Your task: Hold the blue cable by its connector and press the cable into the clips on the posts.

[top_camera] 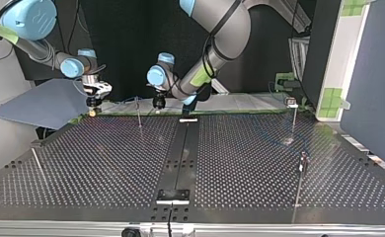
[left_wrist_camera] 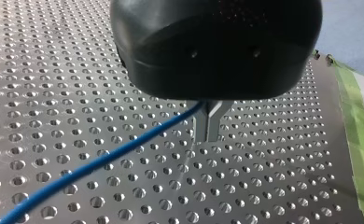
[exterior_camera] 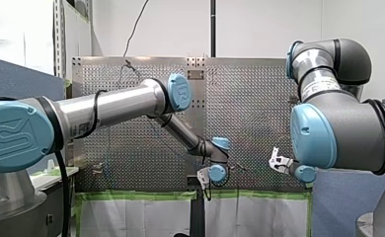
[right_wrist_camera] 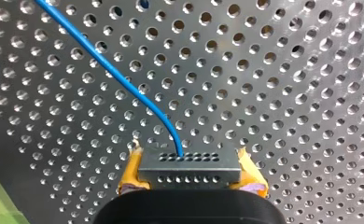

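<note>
Front view: shows my left gripper (exterior_camera: 204,178) at 6 o'clock over the perforated table (exterior_camera: 250,98), my right gripper (exterior_camera: 278,161) at 4 o'clock; cannot tell either grip here.

Top view: puts my right gripper at 10 o'clock, my left gripper at 11 o'clock, near a post (top_camera: 139,112).

Left wrist view: shows metal fingers (left_wrist_camera: 207,128) pressed together at the tips, blue cable (left_wrist_camera: 101,161) leaving their roots toward 8 o'clock.

Right wrist view: shows yellow pads (right_wrist_camera: 132,170) pinching the connector (right_wrist_camera: 189,169); blue cable leaving it toward 11 o'clock.
</note>
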